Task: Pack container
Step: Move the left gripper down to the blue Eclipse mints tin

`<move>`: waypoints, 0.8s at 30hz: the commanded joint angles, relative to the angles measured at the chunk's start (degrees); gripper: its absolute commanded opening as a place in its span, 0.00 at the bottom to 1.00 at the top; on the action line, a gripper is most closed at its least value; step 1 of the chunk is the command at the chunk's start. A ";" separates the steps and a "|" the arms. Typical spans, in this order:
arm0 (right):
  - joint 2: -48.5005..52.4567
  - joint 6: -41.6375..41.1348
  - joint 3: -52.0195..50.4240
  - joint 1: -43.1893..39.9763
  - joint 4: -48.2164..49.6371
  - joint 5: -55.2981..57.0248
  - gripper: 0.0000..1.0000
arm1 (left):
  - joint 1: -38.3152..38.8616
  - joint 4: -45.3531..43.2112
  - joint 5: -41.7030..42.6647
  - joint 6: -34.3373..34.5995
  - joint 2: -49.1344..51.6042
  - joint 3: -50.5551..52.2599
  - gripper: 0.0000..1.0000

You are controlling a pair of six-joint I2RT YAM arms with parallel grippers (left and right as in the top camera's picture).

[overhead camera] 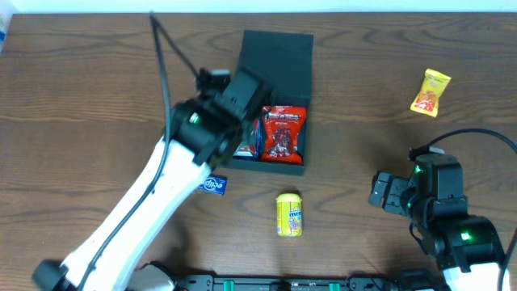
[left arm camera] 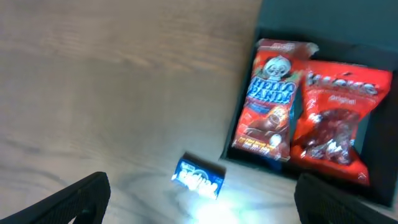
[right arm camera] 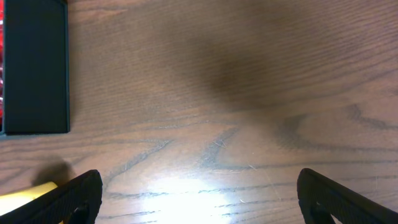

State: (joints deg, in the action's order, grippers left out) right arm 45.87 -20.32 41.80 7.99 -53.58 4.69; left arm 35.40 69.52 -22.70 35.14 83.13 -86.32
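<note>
container [overhead camera: 279, 56] holds two packets [overhead camera: 283, 133]; left end effector [left arm camera: 202, 202] spread wide

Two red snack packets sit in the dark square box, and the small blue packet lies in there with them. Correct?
No. The small blue packet lies on the wooden table just outside the dark teal-black matte square box, as the left wrist view shows. The red Hello Panda packet and the red snack packet beside it are inside.

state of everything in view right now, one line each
container, lid open
Hello Panda packet, inside container
red packet, inside container
blue packet, on table
yellow tube, on table
orange-yellow packet, on table
left gripper, jaws open, empty
right gripper, jaws open, empty
</note>
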 commanded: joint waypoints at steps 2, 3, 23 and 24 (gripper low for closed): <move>-0.15 0.66 0.09 -0.42 -0.02 0.22 0.99 | 0.00 0.33 0.59 14.97 -8.00 11.45 0.96; -0.15 0.66 0.09 -0.42 -0.02 0.22 0.99 | 0.00 0.31 1.16 16.87 -9.49 13.64 0.96; -0.15 0.66 0.09 -0.42 -0.02 0.22 0.99 | -4.46 -3.85 22.82 54.73 -9.35 32.65 0.96; -0.15 0.66 0.09 -0.42 -0.02 0.22 0.99 | -5.57 -5.11 23.63 54.69 -9.31 33.31 0.96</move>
State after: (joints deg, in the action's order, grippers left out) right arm 45.84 -20.32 41.80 7.99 -53.56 4.67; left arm 32.10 65.32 -0.45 84.77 73.43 -54.61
